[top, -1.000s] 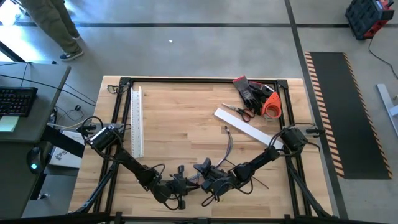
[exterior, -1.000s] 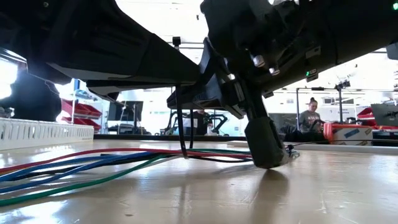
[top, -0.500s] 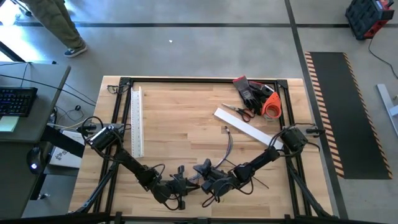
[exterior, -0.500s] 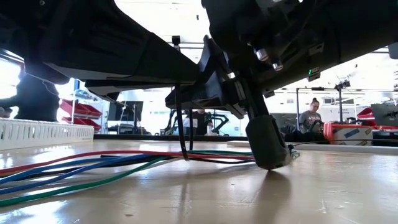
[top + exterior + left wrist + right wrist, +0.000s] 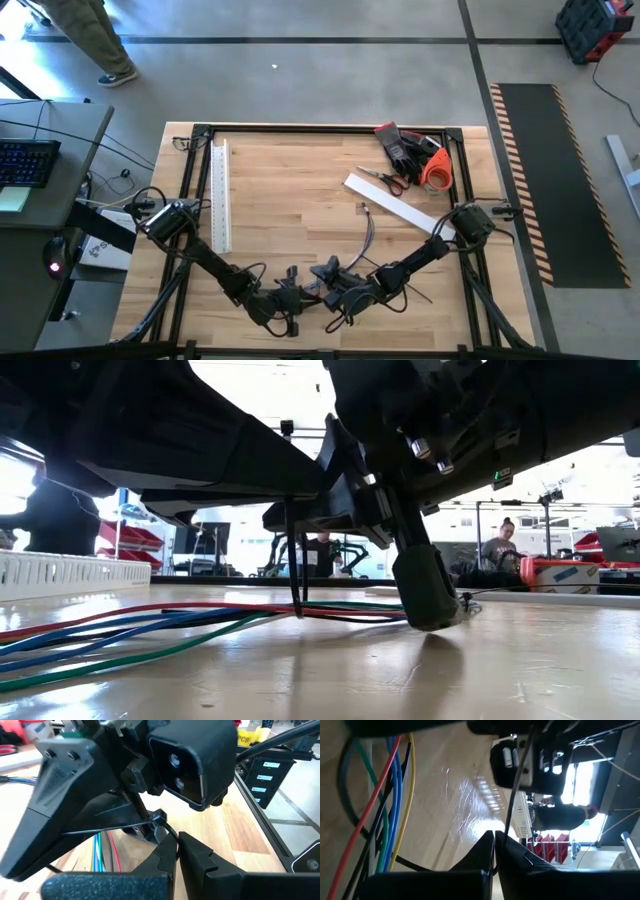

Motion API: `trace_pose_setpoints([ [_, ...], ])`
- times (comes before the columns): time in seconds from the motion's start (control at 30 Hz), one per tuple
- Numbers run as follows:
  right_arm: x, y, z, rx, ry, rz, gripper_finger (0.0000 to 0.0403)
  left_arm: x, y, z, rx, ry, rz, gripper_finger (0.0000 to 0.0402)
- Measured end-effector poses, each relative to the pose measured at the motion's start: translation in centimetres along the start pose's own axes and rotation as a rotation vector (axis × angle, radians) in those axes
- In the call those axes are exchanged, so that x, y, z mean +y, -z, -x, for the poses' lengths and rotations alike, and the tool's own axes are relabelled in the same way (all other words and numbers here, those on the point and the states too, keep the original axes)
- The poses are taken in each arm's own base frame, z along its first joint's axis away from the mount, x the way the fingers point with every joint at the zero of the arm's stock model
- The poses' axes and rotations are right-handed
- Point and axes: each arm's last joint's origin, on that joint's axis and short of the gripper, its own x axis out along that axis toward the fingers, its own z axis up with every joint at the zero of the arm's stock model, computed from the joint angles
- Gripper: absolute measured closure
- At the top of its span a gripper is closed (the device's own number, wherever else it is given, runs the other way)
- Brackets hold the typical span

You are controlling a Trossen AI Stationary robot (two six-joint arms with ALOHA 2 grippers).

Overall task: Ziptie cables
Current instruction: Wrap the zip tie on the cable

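Note:
The cables lie limp on the wooden table, running from mid-table to its near edge; in the low view the blue, red and green cables rest flat on the board. A thin dark ziptie comes down in two strands onto the cables between my grippers. Both grippers meet over the cables near the front edge. My left gripper is shut on the ziptie, and so is my right gripper. Whether the ziptie passes under the bunch is hidden. My left gripper pinches the ziptie's strip between its two fingertips, just beside the small head. The fingers come nearly level, slanting slightly down. The strip runs straight from the fingers through the head. My right gripper pinches another stretch of the strip between its shut fingers. From there the strip runs straight away toward the left arm, clear of the table.
A white slotted duct lies along the left side and a flat white strip at the right. Scissors, dark gloves and an orange tape roll sit at the far right corner. A person walks beyond the far left.

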Motion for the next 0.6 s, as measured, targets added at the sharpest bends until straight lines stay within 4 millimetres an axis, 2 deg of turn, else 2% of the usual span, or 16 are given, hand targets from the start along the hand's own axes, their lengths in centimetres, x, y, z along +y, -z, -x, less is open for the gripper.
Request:
trace_pose_setpoints([
  [0.6, 0.03, -0.36, 0.32, -0.022, 0.004, -0.072, 0.0403, 0.31, 0.26, -0.17, 0.028, -0.012, 0.020, 0.0402],
])
